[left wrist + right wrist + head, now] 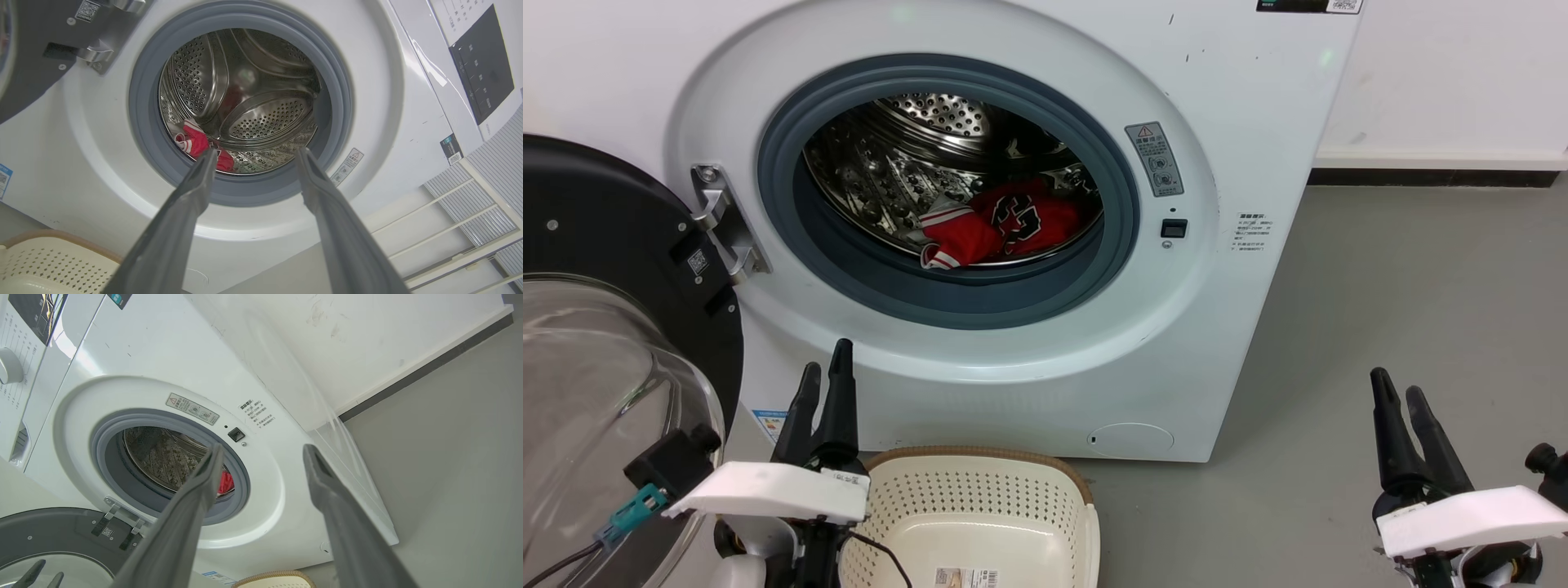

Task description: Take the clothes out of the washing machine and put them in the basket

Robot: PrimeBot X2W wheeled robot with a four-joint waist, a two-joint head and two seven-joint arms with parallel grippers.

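While both arms rest low in front of the washing machine (1258, 122), nothing is yet taken out. The red clothes (1005, 224) lie in one crumpled heap at the bottom of the steel drum (890, 163), just behind the grey rubber ring (776, 204). The basket (980, 454) stands on the floor against the washer's foot, below the opening and beside the left pincer (823, 367).

Left pincer: fingers spread wide, holding nothing, aimed at the opening. Right pincer (1396, 388): also spread and bare, well off to the right over the grey floor (1421, 286).

Handling, as a judgement: soft, limp fabric, probably light; damp or dry cannot be told. It should bunch easily, drape once lifted and may drag on the rubber ring. Best hold looks like a raised fold at the front of the heap, near the striped trim. Pinch deep into the bunch, not a thin edge, or only one layer may come.

Views compared:
- Head view: black-and-white lettering on the fabric, the barcode label in the basket and the open glass door (596, 392) swung left.
- Left wrist view: looks deep into the drum, showing its paddles and back wall. The striped trim is clear, but one finger crosses the heap and no lettering can be read.
- Right wrist view: a sliver of red past one finger, plus the latch socket and side wall.
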